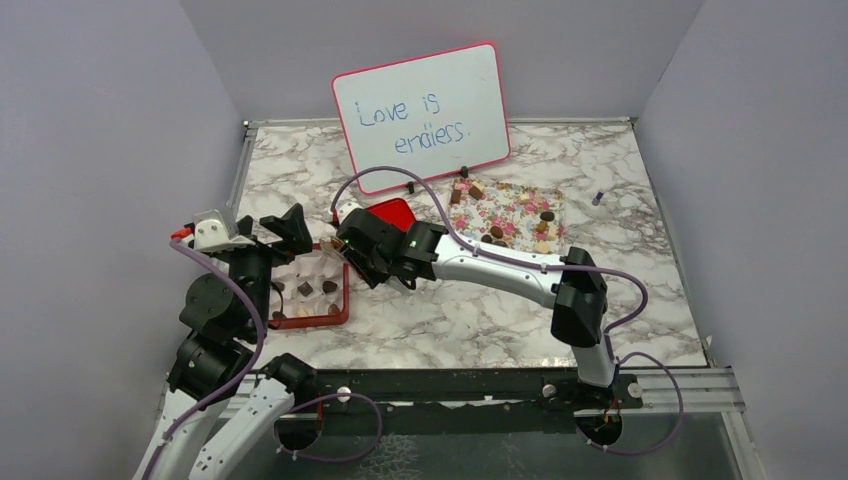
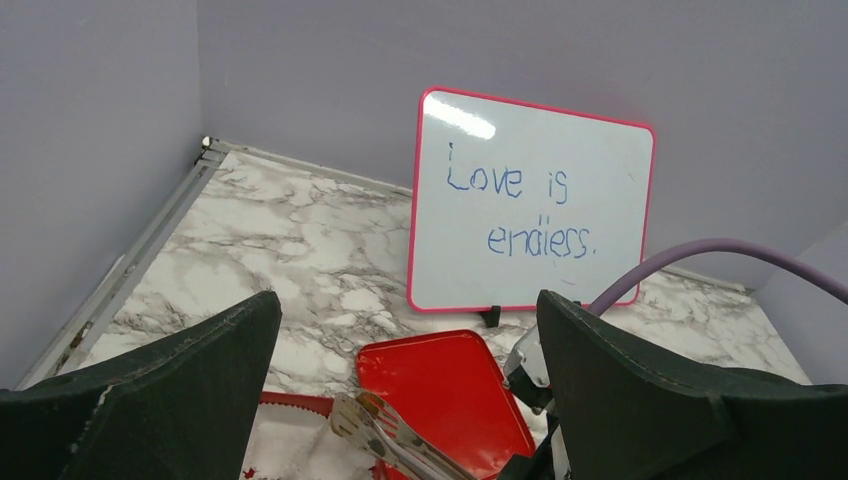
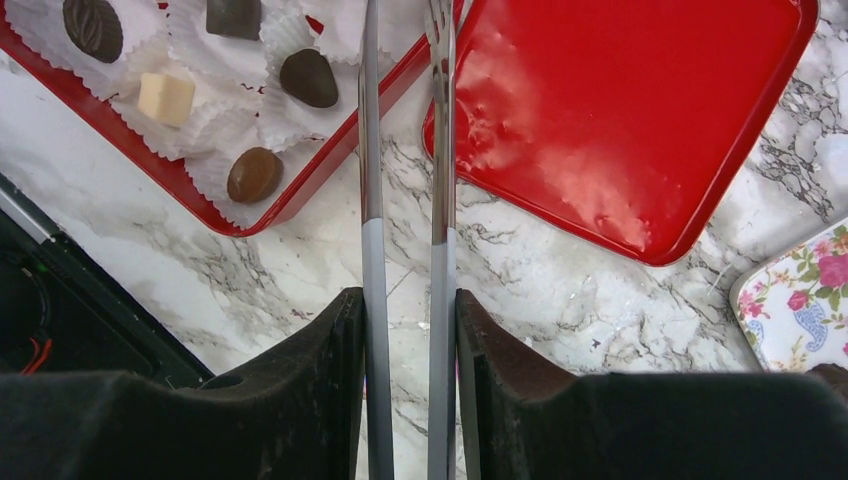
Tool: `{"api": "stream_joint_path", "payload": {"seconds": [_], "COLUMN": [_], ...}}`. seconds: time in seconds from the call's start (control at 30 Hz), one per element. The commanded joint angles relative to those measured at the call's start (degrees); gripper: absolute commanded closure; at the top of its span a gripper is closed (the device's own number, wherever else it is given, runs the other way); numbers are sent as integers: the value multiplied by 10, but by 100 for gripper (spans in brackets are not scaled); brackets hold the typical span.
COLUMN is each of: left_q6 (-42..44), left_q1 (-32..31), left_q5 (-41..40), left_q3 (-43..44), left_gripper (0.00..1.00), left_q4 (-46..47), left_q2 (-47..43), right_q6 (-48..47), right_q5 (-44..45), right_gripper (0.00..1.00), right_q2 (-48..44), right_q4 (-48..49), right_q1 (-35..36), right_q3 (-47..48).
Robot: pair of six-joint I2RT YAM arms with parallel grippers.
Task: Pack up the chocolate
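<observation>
right fingers (image 3: 300, 400): clamped on tongs (image 3: 440, 200)
chocolate (image 3: 308, 77): in paper cups in red box (image 3: 300, 190), ahead-left of the right fingers, beside the tong arms
more chocolate: on floral tray (image 1: 520, 205), well right
left fingers (image 2: 170, 400): wide apart, empty

Plain lavender-grey walls (image 1: 100, 150) close in three sides of a white table (image 1: 480, 320) veined grey like marble, with a metal strip (image 1: 580, 122) along its back edge, where a pink-framed whiteboard (image 1: 425, 115) reading "Love is endless." stands propped, a glare (image 2: 465, 118) of light near its top left corner.
</observation>
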Motion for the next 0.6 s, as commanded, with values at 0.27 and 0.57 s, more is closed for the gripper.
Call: {"api": "stream_joint_path", "payload": {"seconds": [0.27,0.57], "left_q6": [11,13], "left_q1": [-3,-3], "left_q5": [6,20], "left_q3": [3,-10], "left_gripper": [1,1], "left_q4": [10,11], "left_q2": [-5,4], "right_q6": [0,9], "right_q5": [33,50], "right_gripper": [60,60], "right_q2": [-8,-67], "right_q4": [-17,-9], "right_q1": [14,14], "right_q3": [13,-24]}}
